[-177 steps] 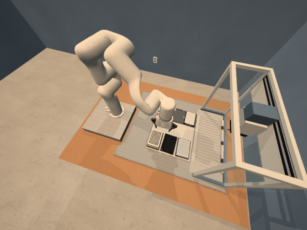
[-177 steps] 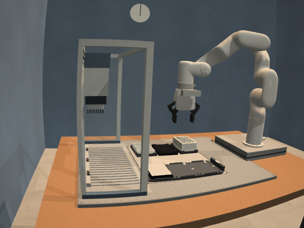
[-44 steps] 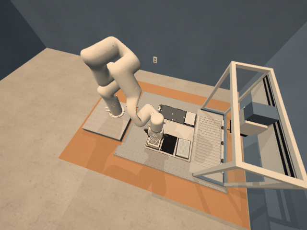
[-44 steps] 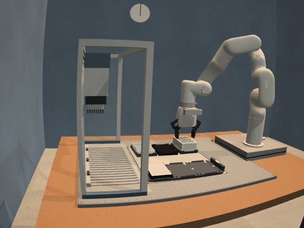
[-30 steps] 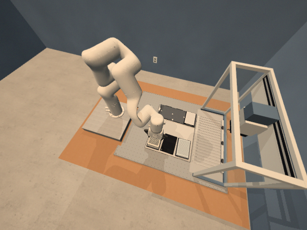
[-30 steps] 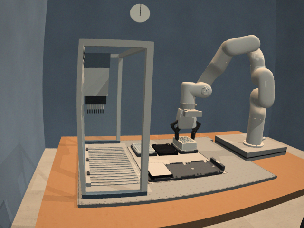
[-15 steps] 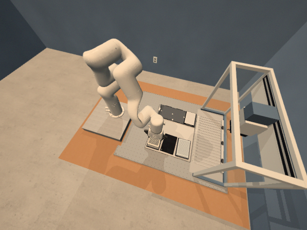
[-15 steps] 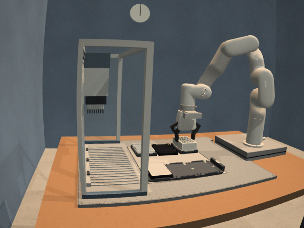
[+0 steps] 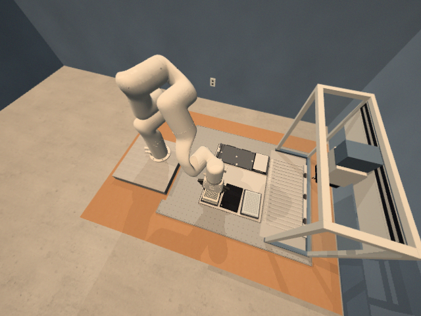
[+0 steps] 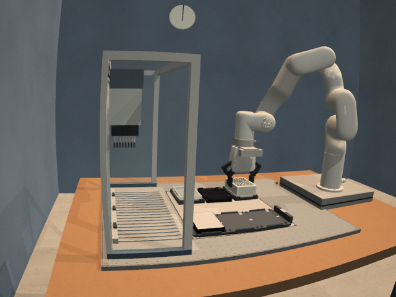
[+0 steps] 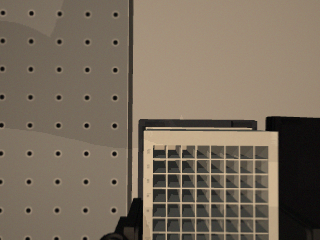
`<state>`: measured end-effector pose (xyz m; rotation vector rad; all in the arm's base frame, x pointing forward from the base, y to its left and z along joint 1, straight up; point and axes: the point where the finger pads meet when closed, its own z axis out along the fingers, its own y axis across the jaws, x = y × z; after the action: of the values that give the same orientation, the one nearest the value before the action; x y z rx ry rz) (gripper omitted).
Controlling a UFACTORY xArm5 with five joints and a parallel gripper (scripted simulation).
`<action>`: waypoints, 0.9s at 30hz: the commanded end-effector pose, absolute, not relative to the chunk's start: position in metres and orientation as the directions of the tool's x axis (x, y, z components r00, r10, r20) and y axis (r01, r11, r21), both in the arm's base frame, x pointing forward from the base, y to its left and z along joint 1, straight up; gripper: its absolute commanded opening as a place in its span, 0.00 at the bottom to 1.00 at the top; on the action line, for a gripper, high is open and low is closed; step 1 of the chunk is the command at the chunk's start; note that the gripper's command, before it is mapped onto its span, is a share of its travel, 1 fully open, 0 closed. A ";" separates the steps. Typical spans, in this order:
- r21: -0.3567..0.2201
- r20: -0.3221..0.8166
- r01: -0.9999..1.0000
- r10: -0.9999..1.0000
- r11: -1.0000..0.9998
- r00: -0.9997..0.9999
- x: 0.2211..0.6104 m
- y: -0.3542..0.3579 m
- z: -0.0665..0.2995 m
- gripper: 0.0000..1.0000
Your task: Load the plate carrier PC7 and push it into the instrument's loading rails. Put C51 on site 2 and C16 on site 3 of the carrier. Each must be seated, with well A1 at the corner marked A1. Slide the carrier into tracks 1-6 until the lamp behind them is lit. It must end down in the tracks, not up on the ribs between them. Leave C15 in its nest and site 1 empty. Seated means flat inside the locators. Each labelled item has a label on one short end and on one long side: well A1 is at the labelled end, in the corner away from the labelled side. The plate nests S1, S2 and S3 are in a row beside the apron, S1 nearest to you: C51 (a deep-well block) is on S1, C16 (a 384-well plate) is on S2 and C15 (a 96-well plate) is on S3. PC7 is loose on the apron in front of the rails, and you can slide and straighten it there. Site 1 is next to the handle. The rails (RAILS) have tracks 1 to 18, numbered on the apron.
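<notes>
While its fingers stand wide apart, the gripper [image 9: 214, 191] [image 10: 240, 182] straddles C51.
Directly beneath it, C51 [image 9: 210, 195] [image 10: 244, 187] [image 11: 211, 189] sits on its nest [image 9: 208, 203] [image 10: 247, 197] [image 11: 190, 123].

Reaching down to C51 [image 9: 210, 196] [image 10: 243, 189] [image 11: 210, 200] with the gripper [image 9: 213, 190] [image 10: 240, 184] [image 11: 204, 219], wide open, fingers on opposite sides. Next along the row, black C16 [image 9: 231, 197] [image 10: 214, 194] [image 11: 300, 170], then pale C15 [image 9: 251, 203] [image 10: 186, 193]. Outside the rails [image 9: 283, 190] [image 10: 143, 214], dark PC7 [image 9: 236, 156] [image 10: 252, 220], with a white-topped block [image 9: 260, 162] [image 10: 208, 221] at the end opposite the handle [image 9: 218, 148] [image 10: 283, 214]
</notes>
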<state>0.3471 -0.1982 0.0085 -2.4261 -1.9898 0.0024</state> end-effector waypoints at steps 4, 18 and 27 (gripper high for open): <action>-0.001 0.000 0.981 0.981 -0.196 0.196 0.348 -0.199 0.006 1.00; -0.001 0.000 0.981 0.981 -0.196 0.196 0.348 -0.199 0.006 1.00; -0.001 0.000 0.981 0.981 -0.196 0.196 0.348 -0.199 0.007 0.00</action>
<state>0.3470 -0.1981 0.0055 -2.4258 -1.9895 0.0026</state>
